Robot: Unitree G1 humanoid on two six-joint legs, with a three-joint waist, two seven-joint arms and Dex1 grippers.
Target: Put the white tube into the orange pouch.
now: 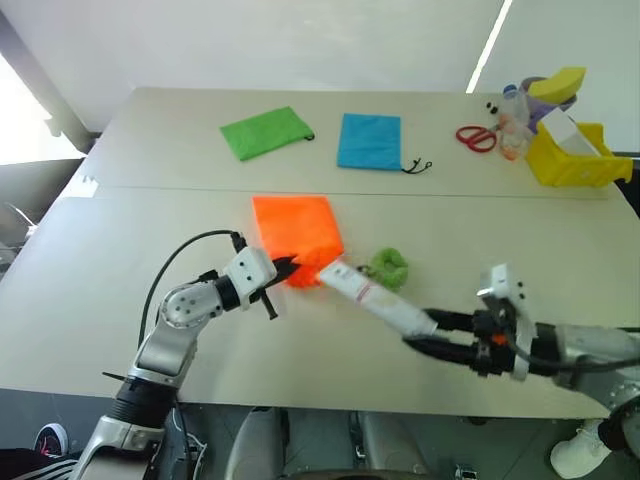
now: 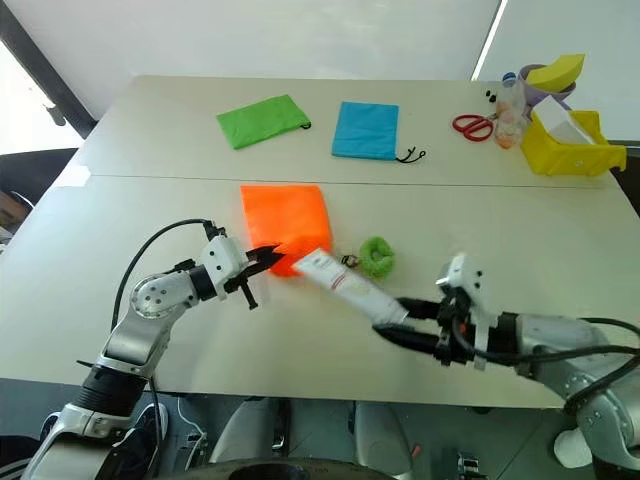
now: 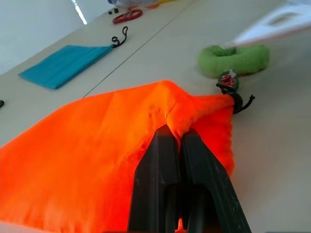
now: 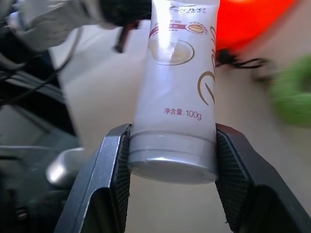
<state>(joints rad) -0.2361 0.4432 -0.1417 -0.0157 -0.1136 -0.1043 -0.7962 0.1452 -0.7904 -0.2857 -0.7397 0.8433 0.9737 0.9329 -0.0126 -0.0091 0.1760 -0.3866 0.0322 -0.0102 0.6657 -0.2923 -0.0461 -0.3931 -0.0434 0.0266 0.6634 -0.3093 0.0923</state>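
Insertion step. Left fingers (image 1: 283, 268) pinch the pouch (image 1: 296, 228) mouth shut-tight; right fingers (image 1: 425, 334) clamp the tube (image 1: 375, 295) by its cap end. Next: tube's tail must enter the mouth.

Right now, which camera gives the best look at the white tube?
The right wrist view: the white tube sits large between the right gripper's fingers, its label readable. Both eye views show it whole but small, tip at the orange pouch. The left wrist view catches a blurred end.
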